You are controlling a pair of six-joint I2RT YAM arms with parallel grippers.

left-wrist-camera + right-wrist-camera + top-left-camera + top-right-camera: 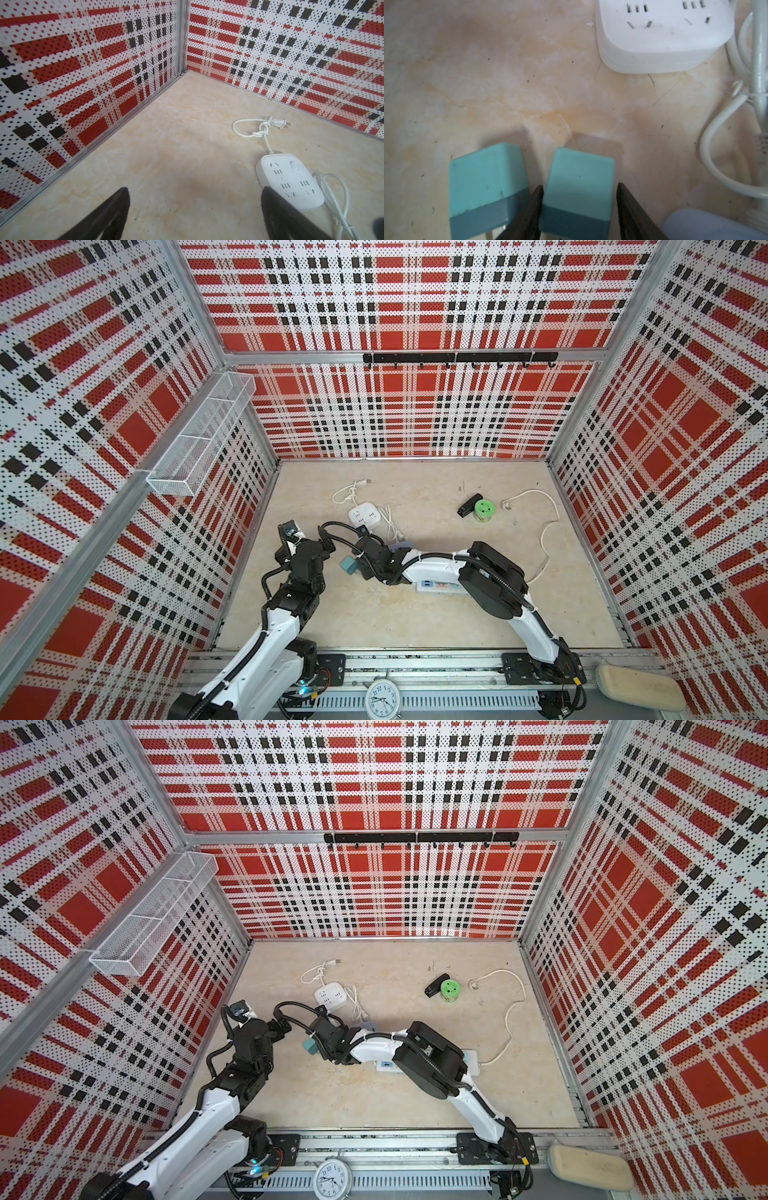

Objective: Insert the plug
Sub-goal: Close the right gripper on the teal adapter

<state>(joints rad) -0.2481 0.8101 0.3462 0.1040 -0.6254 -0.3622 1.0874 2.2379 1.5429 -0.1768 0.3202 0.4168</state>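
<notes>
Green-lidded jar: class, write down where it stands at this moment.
In both top views the green-lidded jar stands far back on the right of the table, a black object close against its left and a white plug just to its right.

Bright, even light, soft shadows; top views fisheye-warped at edges; wrist views' near fg blurry.

The socket block (364, 517) lay left of centre on the table (415, 626), its cord (347, 492) looped behind it. Before it, a plug (579, 166) sat between the fingers of the right gripper (579, 186), with a second plug (485, 178) just beside. A strip (430, 585) lay under the right arm. The jar (484, 511) stood back right. A clock (383, 697) sat at the front edge, and a basket (199, 439) hung on the left wall.
</notes>
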